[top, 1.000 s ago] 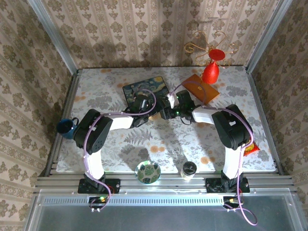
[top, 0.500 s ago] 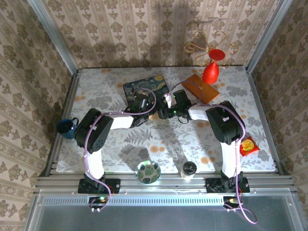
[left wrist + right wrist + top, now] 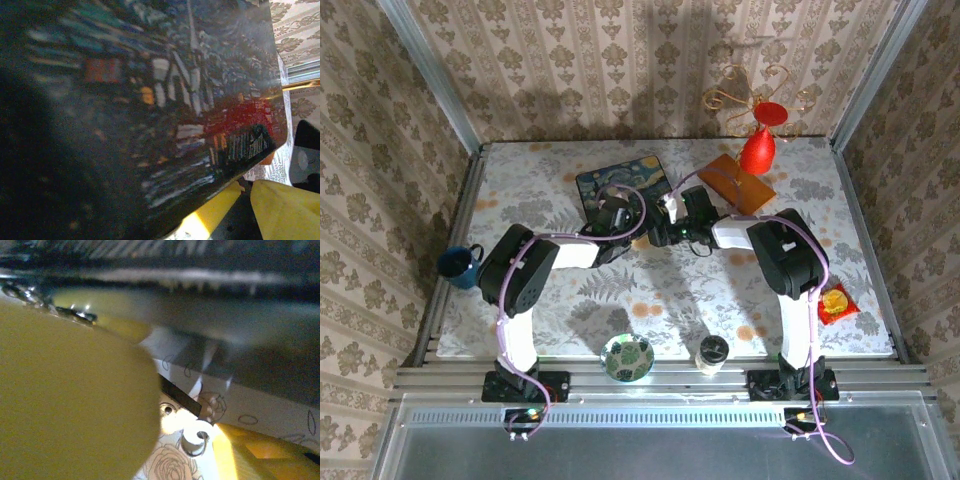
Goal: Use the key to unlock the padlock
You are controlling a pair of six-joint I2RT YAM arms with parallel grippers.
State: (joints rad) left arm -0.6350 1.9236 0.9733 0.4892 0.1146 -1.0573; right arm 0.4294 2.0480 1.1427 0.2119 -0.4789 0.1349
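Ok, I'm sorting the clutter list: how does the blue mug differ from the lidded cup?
The blue mug is dark, open-topped and has a handle; the lidded cup is pale with a dark lid. The mug sits at the left edge of the table, the cup at its near edge. Both stand upright.

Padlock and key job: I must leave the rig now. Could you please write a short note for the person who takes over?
Left gripper: over the near right edge of the starry box; open or shut, I cannot tell.
Right gripper: close beside it; a small silvery piece, likely the key, lies between its fingers, grip unsure.
Padlock: too small to make out from above.
Done: nothing confirmed.
Left to do: confirm the key is held, find the padlock, insert, turn, pull it open.
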